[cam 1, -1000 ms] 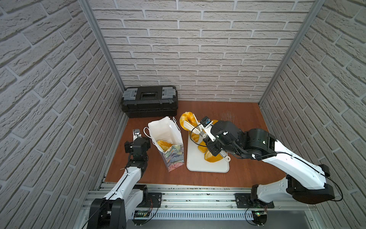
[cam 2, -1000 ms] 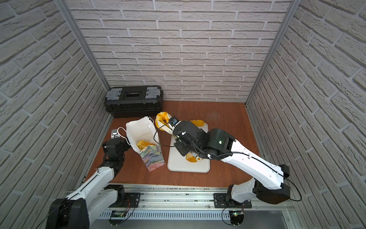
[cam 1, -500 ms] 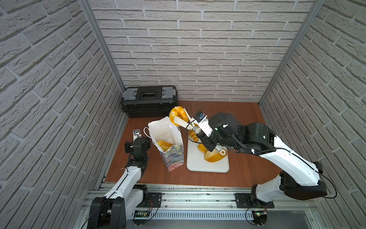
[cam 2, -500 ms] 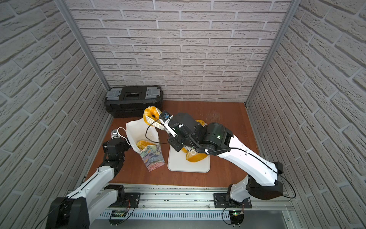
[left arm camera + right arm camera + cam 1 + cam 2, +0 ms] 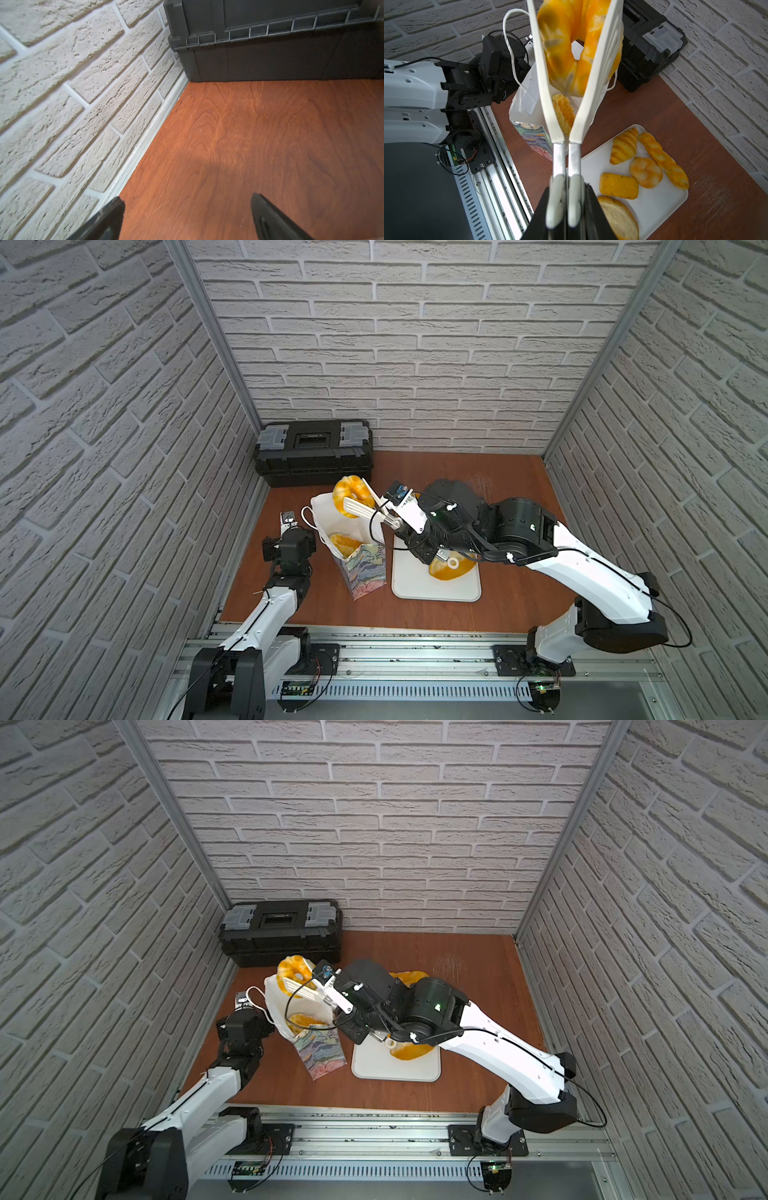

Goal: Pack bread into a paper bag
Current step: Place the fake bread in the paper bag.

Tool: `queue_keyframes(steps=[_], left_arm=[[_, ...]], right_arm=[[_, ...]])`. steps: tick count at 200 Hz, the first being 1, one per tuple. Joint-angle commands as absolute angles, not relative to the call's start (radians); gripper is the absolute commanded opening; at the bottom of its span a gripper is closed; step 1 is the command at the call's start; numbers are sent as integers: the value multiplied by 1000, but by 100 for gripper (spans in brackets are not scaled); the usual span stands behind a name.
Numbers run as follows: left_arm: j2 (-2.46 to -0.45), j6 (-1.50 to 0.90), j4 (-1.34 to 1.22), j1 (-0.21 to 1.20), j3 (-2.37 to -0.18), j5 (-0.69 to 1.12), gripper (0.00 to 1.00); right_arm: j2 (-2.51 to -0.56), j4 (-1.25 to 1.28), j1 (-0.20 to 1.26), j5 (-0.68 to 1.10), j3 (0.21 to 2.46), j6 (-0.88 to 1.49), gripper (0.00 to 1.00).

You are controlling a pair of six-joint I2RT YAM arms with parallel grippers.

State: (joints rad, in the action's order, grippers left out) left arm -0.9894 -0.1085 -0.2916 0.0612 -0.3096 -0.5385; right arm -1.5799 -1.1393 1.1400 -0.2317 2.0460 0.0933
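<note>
White tongs [image 5: 365, 506] clamp a golden ring [image 5: 351, 493] of bread, and my right gripper [image 5: 566, 189] is shut on the tongs' handles. The ring [image 5: 571, 52] hangs above the far rim of the open paper bag [image 5: 361, 568], which stands upright with one bread piece [image 5: 344, 541] inside. On the white tray [image 5: 654, 203] lie a croissant [image 5: 624, 146], a braided stick [image 5: 662, 160], a knot roll [image 5: 645, 172], a small loaf [image 5: 618, 186] and a large oval loaf [image 5: 618, 218]. My left gripper [image 5: 187, 205] is open and empty, low beside the bag's left handle [image 5: 307, 516].
A black toolbox [image 5: 316, 452] stands against the back wall behind the bag. The left brick wall is close to my left arm [image 5: 274, 605]. The right arm [image 5: 519, 535] reaches across the tray and hides most of it in both top views.
My right arm has swung left with the tongs, carrying the ring from over the tray's far end to above the bag's mouth. The left arm has not moved.
</note>
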Motion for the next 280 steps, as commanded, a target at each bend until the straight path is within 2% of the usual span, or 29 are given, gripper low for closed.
queue_keyframes(steps=[1, 40, 219, 251, 280], left_arm=[[-997, -114, -336, 61, -337, -552, 98], [-1001, -111, -339, 61, -337, -553, 98], [-967, -98, -330, 59, -328, -554, 98], [-966, -98, -328, 58, -328, -554, 98], [-967, -97, -328, 58, -328, -553, 98]], right_arm=[[-1589, -1050, 1163, -210, 2091, 76, 14], [-1625, -1038, 1169, -181, 2099, 71, 14], [-1624, -941, 1146, -249, 1906, 96, 14], [-1625, -940, 1144, -247, 1898, 99, 26], [-1623, -941, 1143, -251, 1896, 99, 41]])
